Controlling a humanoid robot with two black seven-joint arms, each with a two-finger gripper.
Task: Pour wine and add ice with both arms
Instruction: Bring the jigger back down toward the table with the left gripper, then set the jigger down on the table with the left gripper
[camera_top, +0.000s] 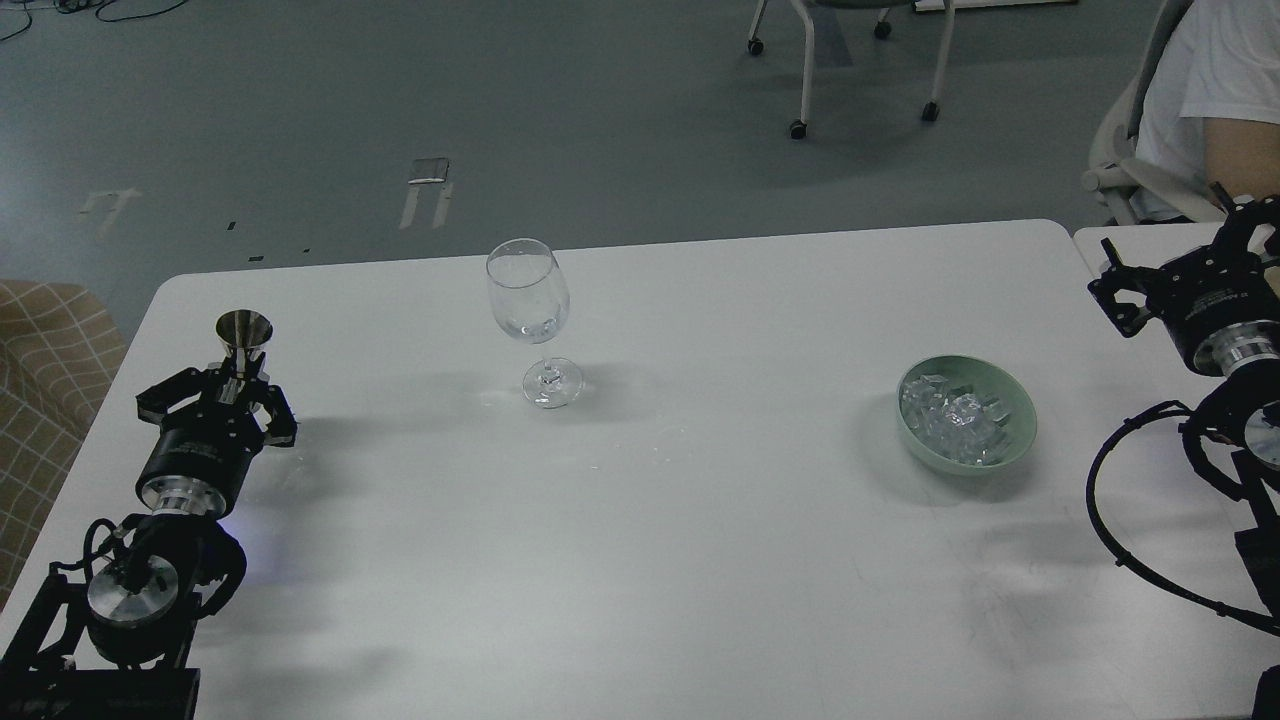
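A clear wine glass stands upright at the table's back middle, with a faint clear glint low in its bowl. Ice, several small clear cubes, fills a pale green bowl at the right. My left gripper is at the table's left side and is shut on a small metal jigger, which stands upright, well left of the glass. My right gripper hovers at the far right edge, right of and behind the bowl. It is dark and seen from the side.
The white table has a second table abutting it at the right. A seated person and a wheeled chair are behind. A tan checked seat is at the left edge. Black cables loop under my right arm.
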